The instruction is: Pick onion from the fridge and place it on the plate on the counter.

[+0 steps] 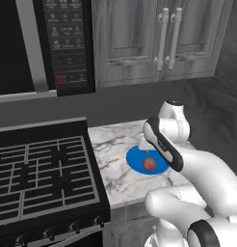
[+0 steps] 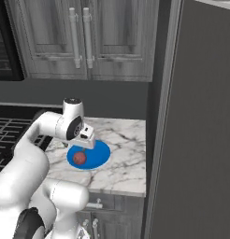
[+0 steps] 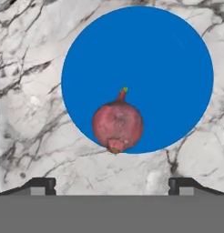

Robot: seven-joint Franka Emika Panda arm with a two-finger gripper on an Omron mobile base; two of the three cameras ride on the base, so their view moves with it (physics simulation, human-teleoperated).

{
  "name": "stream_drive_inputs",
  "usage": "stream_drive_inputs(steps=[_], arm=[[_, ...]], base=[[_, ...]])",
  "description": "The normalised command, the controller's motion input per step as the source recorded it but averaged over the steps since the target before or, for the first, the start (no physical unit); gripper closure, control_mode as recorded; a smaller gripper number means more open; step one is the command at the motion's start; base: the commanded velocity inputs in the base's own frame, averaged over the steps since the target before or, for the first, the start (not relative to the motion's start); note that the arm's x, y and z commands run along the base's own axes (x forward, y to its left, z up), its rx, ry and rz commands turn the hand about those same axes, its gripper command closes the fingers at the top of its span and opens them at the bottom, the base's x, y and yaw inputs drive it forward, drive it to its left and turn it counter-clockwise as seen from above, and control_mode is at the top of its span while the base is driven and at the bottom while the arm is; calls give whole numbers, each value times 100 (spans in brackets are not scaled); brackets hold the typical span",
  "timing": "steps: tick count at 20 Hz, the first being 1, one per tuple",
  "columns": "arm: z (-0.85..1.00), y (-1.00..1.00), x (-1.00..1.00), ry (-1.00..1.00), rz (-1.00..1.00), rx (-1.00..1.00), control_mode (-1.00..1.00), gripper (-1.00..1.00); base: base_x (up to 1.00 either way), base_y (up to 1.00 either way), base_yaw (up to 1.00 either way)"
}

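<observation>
onion sat free on blue plate, near its edge, on marble counter. gripper hung above, jaws wide apart, gripping nothing. best lifted straight up, clear of onion.

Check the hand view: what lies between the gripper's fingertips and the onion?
Nothing but bare marble counter. In the hand view, the open gripper stands apart from the onion, which sits at the edge of the blue plate.
</observation>
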Motion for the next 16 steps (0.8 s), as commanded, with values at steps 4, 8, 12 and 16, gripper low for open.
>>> stream_drive_inputs(steps=[4, 8, 12, 16], arm=[[64, 0, -34, -14, 0, -5, -100, -100], [69, 0, -63, -17, 0, -6, -100, -100], [67, 2, -69, -19, 0, -8, -100, -100], [67, 0, -69, -16, 0, -7, -100, -100]], base=[[0, 0, 0], [0, 0, 0], [0, 0, 0], [0, 0, 0]])
